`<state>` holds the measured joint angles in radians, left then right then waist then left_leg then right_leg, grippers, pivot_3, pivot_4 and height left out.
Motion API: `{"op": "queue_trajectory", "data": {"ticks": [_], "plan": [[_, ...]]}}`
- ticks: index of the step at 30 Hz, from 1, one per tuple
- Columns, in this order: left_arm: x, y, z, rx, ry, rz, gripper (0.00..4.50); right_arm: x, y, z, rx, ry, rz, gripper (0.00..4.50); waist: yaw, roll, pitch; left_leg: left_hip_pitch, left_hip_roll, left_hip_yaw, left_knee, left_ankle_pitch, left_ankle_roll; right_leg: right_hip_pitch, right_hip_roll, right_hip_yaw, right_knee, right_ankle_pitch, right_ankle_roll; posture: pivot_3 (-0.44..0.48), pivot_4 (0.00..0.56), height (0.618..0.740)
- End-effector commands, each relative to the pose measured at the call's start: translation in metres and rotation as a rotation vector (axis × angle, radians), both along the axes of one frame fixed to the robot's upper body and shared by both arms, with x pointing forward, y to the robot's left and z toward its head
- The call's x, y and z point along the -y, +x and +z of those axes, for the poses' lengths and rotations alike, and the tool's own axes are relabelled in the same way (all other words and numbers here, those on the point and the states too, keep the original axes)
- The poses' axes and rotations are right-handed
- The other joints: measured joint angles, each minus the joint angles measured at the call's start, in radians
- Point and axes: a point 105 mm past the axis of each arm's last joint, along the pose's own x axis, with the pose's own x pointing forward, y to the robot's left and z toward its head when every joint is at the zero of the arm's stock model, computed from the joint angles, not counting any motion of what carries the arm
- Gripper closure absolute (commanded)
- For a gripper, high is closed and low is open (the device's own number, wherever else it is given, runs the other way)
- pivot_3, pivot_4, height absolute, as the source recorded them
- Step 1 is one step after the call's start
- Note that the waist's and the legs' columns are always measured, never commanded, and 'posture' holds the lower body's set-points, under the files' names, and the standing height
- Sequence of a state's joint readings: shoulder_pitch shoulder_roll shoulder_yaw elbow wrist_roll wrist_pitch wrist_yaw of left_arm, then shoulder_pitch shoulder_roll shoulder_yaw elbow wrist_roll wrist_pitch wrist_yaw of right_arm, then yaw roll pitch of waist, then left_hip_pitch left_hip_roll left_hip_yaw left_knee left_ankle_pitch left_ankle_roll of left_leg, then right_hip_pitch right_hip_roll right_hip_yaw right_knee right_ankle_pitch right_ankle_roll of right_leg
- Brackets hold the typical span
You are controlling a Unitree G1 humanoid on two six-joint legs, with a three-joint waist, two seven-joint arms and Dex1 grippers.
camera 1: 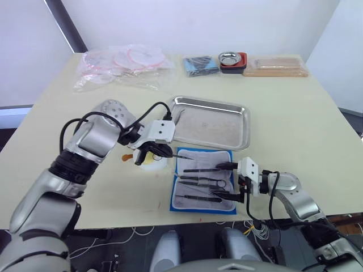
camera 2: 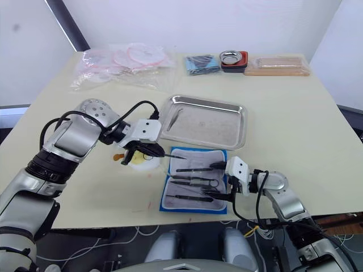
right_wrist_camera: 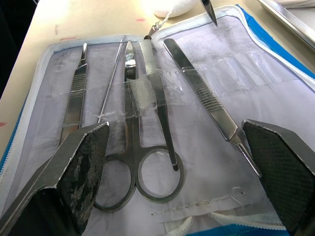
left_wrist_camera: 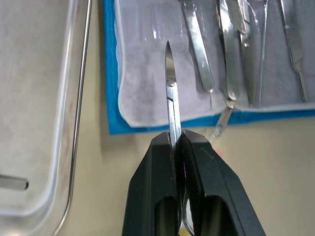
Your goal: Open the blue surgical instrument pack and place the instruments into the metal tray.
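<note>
The blue surgical instrument pack (camera 1: 182, 204) lies unzipped and flat at the table's near edge, pale lining up. Several instruments are strapped inside it, among them ring-handled scissors (right_wrist_camera: 132, 169) and straight tweezers (right_wrist_camera: 206, 105). My left gripper (camera 1: 153, 152) hovers just left of the pack's far corner, shut on a slim pair of scissors (left_wrist_camera: 170, 98) whose tip points over the lining. My right gripper (camera 1: 228, 180) is open at the pack's right end, its fingers (right_wrist_camera: 81, 162) spread to either side of the tool handles. The metal tray (camera 1: 212, 122) stands just beyond the pack, with one thin tool (camera 1: 180, 116) in its left part.
A white round pad (camera 1: 154, 164) lies under my left gripper. Along the far edge are clear plastic bags (camera 1: 122, 65), a dark blue bundle (camera 1: 199, 64), a small metal bowl in a red holder (camera 1: 232, 59) and a wooden board (camera 1: 276, 67).
</note>
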<state>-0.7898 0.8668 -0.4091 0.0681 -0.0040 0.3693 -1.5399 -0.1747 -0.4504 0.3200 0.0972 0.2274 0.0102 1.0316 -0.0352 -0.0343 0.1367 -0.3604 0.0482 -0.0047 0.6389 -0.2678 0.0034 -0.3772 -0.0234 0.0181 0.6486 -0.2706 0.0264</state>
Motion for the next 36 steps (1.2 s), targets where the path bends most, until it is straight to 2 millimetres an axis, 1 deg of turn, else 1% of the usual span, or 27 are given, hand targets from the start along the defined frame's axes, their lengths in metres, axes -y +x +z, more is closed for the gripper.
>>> {"op": "queue_trajectory", "data": {"ticks": [1, 3, 6, 8, 11, 13, 16, 19, 22, 26, 27, 28, 30, 36], "plan": [[0.009, 0.005, 0.028, 0.049, -0.114, 0.022, 4.44, 0.031, -0.025, -0.077, -0.269, -0.235, -0.079, 0.0, 0.001, 0.0, 0.0, 0.0, 0.0, 0.0, 0.0, 0.0, 0.0, 0.0, 0.0, 0.0, 0.0, 0.0, 0.0, 0.0, 0.15, 0.74], [0.014, 0.01, 0.031, 0.052, -0.186, 0.068, 4.44, 0.031, -0.025, -0.077, -0.27, -0.235, -0.078, 0.0, 0.001, 0.0, 0.0, 0.0, 0.0, 0.0, 0.001, 0.0, 0.0, 0.0, 0.0, 0.0, 0.001, 0.0, 0.0, 0.0, 0.15, 0.74], [0.028, 0.024, 0.038, 0.093, -0.318, 0.176, 4.44, 0.031, -0.026, -0.077, -0.272, -0.236, -0.076, 0.0, 0.001, -0.002, -0.001, 0.0, 0.0, 0.0, 0.001, 0.0, 0.0, 0.0, 0.0, 0.0, 0.001, 0.0, 0.0, 0.0, 0.15, 0.74], [0.039, 0.033, 0.042, 0.105, -0.416, 0.273, 4.44, 0.031, -0.026, -0.077, -0.271, -0.237, -0.075, 0.0, 0.001, -0.002, -0.001, 0.0, 0.0, 0.0, 0.002, 0.0, 0.0, 0.0, 0.001, 0.0, 0.002, 0.001, 0.001, 0.0, 0.15, 0.74], [0.051, 0.046, 0.048, 0.127, -0.53, 0.402, 4.44, 0.031, -0.026, -0.077, -0.272, -0.237, -0.072, 0.0, 0.002, -0.002, -0.001, 0.0, 0.0, -0.001, 0.004, 0.0, 0.0, 0.0, 0.001, 0.0, 0.004, 0.002, 0.004, 0.0, 0.15, 0.74], [0.058, 0.056, 0.051, 0.112, -0.625, 0.52, 4.44, 0.032, -0.026, -0.077, -0.272, -0.239, -0.069, 0.0, 0.002, -0.001, 0.0, 0.0, 0.0, -0.001, 0.005, 0.0, 0.0, 0.0, 0.001, 0.0, 0.006, 0.002, 0.004, 0.0, 0.15, 0.74], [0.063, 0.069, 0.049, 0.13, -0.665, 0.646, 4.44, 0.031, -0.025, -0.078, -0.27, -0.241, -0.064, 0.0, 0.001, -0.001, 0.0, 0.0, -0.001, -0.002, 0.005, 0.0, 0.0, 0.0, 0.001, 0.0, 0.007, 0.002, 0.004, 0.0, 0.15, 0.74], [0.067, 0.082, 0.041, 0.176, -0.663, 0.758, 4.44, 0.029, -0.021, -0.076, -0.262, -0.238, -0.062, 0.0, 0.002, -0.001, 0.0, 0.0, -0.001, -0.002, 0.007, 0.0, 0.0, 0.0, 0.001, 0.0, 0.008, 0.002, 0.004, 0.0, 0.15, 0.74], [0.064, 0.094, 0.034, 0.241, -0.696, 0.884, 4.44, 0.028, -0.02, -0.075, -0.257, -0.227, -0.067, 0.0, 0.0, -0.001, 0.0, 0.0, -0.001, -0.002, 0.009, 0.0, 0.0, 0.001, 0.001, 0.001, 0.009, 0.002, 0.005, 0.0, 0.15, 0.74], [0.063, 0.096, 0.021, 0.235, -0.679, 0.969, 4.44, 0.028, -0.021, -0.075, -0.257, -0.227, -0.068, 0.0, -0.001, -0.001, 0.0, 0.001, -0.002, -0.003, 0.01, 0.0, 0.0, 0.001, 0.001, 0.002, 0.011, 0.003, 0.005, 0.0, 0.15, 0.74], [0.066, 0.095, 0.014, 0.204, -0.664, 0.983, 4.44, 0.028, -0.021, -0.075, -0.257, -0.227, -0.068, 0.0, -0.001, -0.001, 0.0, 0.001, -0.002, -0.003, 0.01, 0.0, 0.0, 0.001, 0.001, 0.002, 0.011, 0.003, 0.005, 0.0, 0.15, 0.74], [0.065, 0.095, 0.005, 0.209, -0.614, 0.999, 4.44, 0.028, -0.021, -0.075, -0.257, -0.227, -0.069, 0.0, 0.0, -0.001, 0.0, 0.001, -0.002, -0.003, 0.01, 0.0, 0.0, 0.001, 0.001, 0.002, 0.011, 0.003, 0.005, 0.0, 0.15, 0.74], [0.061, 0.099, -0.004, 0.239, -0.572, 1.053, 4.44, 0.027, -0.022, -0.076, -0.258, -0.228, -0.07, 0.0, 0.0, -0.001, 0.0, 0.001, -0.002, -0.003, 0.01, 0.0, 0.0, 0.001, 0.001, 0.002, 0.011, 0.003, 0.005, 0.0, 0.15, 0.74], [0.058, 0.104, -0.016, 0.207, -0.53, 1.164, 4.44, 0.027, -0.024, -0.077, -0.263, -0.225, -0.074, 0.0, -0.001, -0.001, 0.0, 0.001, -0.002, -0.003, 0.01, 0.0, 0.0, 0.001, 0.001, 0.001, 0.011, 0.003, 0.005, 0.0, 0.15, 0.74]]}}
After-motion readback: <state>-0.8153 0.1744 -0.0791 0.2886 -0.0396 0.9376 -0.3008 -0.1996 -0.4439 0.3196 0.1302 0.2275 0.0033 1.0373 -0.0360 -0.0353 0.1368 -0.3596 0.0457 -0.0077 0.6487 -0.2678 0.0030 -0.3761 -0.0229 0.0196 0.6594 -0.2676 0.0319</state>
